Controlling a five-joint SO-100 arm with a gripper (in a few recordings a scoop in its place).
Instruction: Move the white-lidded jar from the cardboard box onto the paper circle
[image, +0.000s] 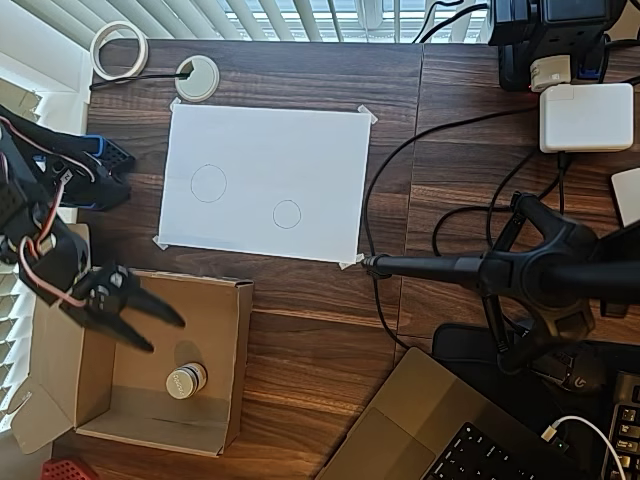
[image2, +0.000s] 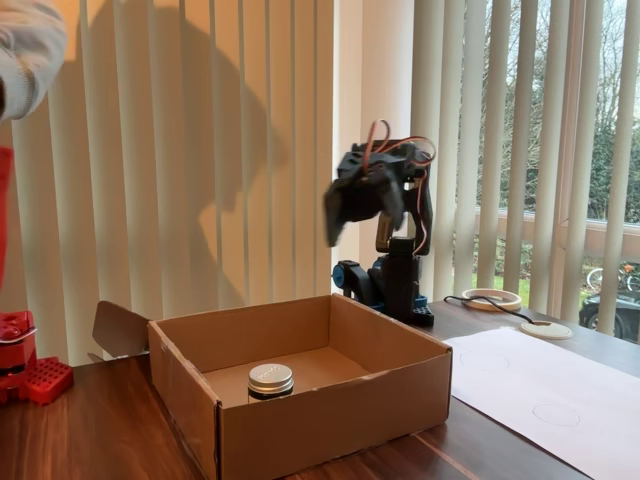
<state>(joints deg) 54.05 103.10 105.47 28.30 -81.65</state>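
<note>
The white-lidded jar (image: 186, 381) (image2: 270, 380) stands upright on the floor of the open cardboard box (image: 238, 350) (image2: 330, 415), near the box's front wall in the fixed view. My gripper (image: 166, 335) (image2: 338, 218) hangs in the air above the box, apart from the jar. It is open with nothing between its fingers. On the white sheet (image: 265, 150) (image2: 530, 380), the paper circle (image: 287, 214) (image2: 555, 413) is bare, and a slightly larger drawn circle (image: 208, 183) lies to its left in the overhead view.
A tape roll (image: 119, 50) and a white grommet (image: 197, 78) lie beyond the sheet. A black stand (image: 520, 270), cables, a white charger (image: 586, 117) and a laptop (image: 430, 430) crowd the right side. A red block (image2: 35, 378) sits left of the box, under a person's sleeve (image2: 25, 50).
</note>
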